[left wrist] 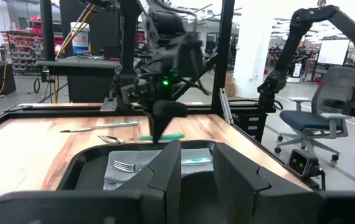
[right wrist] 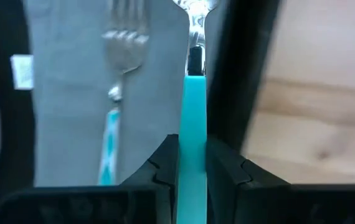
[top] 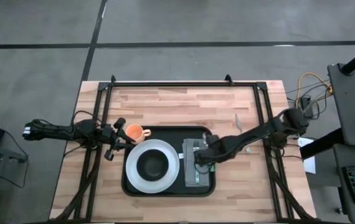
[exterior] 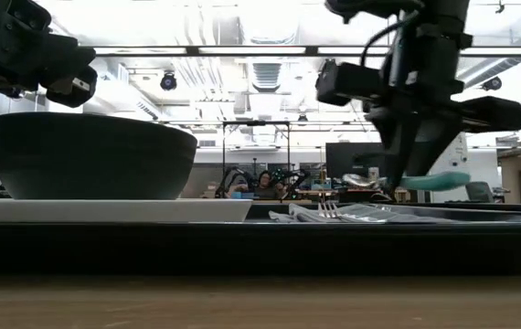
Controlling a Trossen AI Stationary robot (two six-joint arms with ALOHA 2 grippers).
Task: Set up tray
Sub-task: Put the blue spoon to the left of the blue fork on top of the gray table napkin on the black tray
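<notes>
our right gripper [right wrist: 192, 163] is clamped on a teal-handled utensil [right wrist: 194, 118], its long axis parallel to the fork [right wrist: 119, 81] on the napkin [top: 197, 163] in the tray [top: 208, 190]. the left gripper [top: 110, 138] waits nearby, fingers parted and empty.

Grey concrete floor [top: 184, 22] around the wooden table [top: 165, 99] — bright ceiling lights [exterior: 242, 23], an office chair [left wrist: 327, 102] beyond.

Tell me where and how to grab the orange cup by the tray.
Grip the orange cup across its round rim from straight above, since it stands upright, mouth up. Keep off the small handle jutting toward the right arm. The left gripper sits right beside it, nearest.
</notes>
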